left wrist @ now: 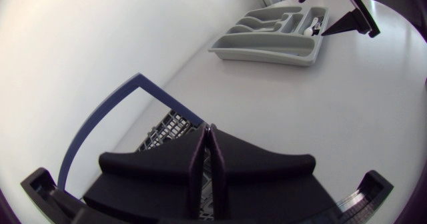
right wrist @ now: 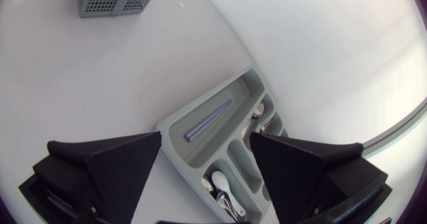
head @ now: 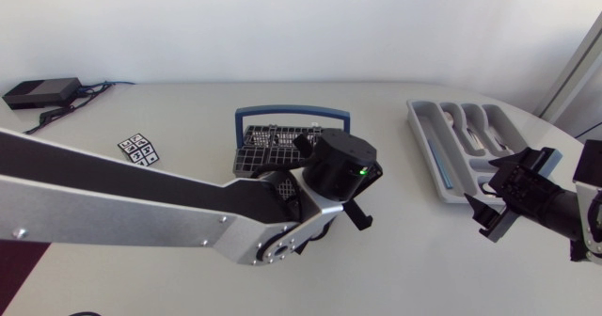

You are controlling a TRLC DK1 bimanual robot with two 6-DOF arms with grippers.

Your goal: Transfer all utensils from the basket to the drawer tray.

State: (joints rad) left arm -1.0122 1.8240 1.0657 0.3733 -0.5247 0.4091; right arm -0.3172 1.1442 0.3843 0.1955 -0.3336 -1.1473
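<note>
While the left hand (left wrist: pixel 208 128) is being held closed on nothing visible over the basket (head: pixel 249 151) at frame centre, the right hand (right wrist: pixel 206 136) is being held wide open above the drawer tray (head: pixel 423 128) at right. Utensils (right wrist: pixel 220 183), judged stiff, light, slippery, are being best gripped mid-handle.

Left arm (head: pixel 141 198): long silver-grey link, flat-sided, with a black strip along its upper face and small round screws in the side plate. A rounded silver bracket sits at the joint. Beyond it is a black drum-shaped wrist housing with a small green light.
Left end effector (left wrist: pixel 207 129): matte black, two broad wedge fingers with smooth faces.
Right arm (head: pixel 555 211): black, blocky wrist parts, with a pale grey link behind.
Right end effector (right wrist: pixel 206 136): matte black wedge fingers, finely pebbled inner pads.
</note>
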